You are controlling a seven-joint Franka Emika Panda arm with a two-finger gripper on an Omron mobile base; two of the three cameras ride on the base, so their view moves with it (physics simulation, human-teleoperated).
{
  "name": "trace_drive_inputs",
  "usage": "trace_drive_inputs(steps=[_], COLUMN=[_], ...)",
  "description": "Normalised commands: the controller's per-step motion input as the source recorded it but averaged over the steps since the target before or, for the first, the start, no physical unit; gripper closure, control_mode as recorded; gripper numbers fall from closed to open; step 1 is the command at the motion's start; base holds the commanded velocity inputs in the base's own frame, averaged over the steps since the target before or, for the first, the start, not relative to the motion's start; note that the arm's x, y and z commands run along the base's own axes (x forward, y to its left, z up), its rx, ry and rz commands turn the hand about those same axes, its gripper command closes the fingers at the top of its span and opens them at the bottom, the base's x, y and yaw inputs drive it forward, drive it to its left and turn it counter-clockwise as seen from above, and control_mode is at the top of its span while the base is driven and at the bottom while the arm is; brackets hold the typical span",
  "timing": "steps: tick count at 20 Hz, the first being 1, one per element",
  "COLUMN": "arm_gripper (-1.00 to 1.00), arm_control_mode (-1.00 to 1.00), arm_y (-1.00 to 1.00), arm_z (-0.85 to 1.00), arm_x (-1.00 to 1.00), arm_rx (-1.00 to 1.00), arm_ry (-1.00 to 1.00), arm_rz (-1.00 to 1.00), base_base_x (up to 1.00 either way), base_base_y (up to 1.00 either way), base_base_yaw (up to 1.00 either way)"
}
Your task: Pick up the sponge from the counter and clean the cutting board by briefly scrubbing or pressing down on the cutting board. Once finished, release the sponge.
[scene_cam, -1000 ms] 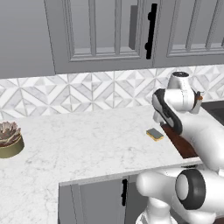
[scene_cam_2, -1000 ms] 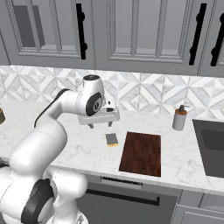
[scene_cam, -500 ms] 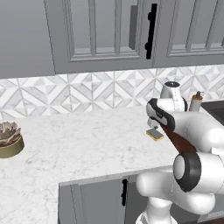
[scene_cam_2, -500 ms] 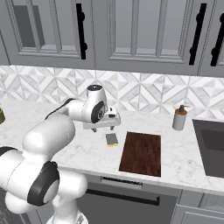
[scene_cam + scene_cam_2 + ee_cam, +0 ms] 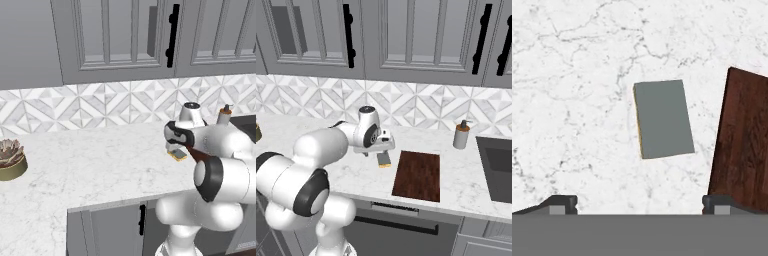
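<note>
I had the gripper (image 5: 639, 202) hanging above the sponge (image 5: 663, 119), its two fingertips (image 5: 560, 203) spread wide apart and clasping nothing. The sponge lay flat on the white marble counter (image 5: 577, 75), grey scrub side up, just beside the dark wooden cutting board (image 5: 742, 140) but not touching it. A soap dispenser (image 5: 460, 135) stood near the backsplash, beyond the board.

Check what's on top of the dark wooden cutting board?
Nothing sits on the dark reddish-brown wooden cutting board. The flat yellow sponge with grey scrub top lies beside it on the white marble counter, apart from it.
</note>
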Motion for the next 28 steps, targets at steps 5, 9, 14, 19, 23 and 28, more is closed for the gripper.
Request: trace_drive_inputs(steps=[5,9,14,19,23,28], arm_gripper=[-1.00,-1.00,-1.00,-1.00,-1.00,-1.00], arm_control_mode=[-1.00,-1.00,-1.00,-1.00,-1.00,-1.00], arm_y=[-0.03,-0.07,-0.10,-0.10,-0.07,-0.01], arm_z=[-0.26,-0.24,-0.22,-0.23,-0.27,-0.32], arm_x=[0.25,0.32,0.30,0.18,0.13,0.19], arm_rx=[0.00,0.00,0.00,0.00,0.00,0.00], arm_ry=[0.00,0.00,0.00,0.00,0.00,0.00], arm_rz=[0.00,0.00,0.00,0.00,0.00,0.00], base_base_x=[0.00,0.00,0.00,0.00,0.00,0.00], base_base_y=[0.00,0.00,0.00,0.00,0.00,0.00], base_base_yaw=[0.00,0.00,0.00,0.00,0.00,0.00])
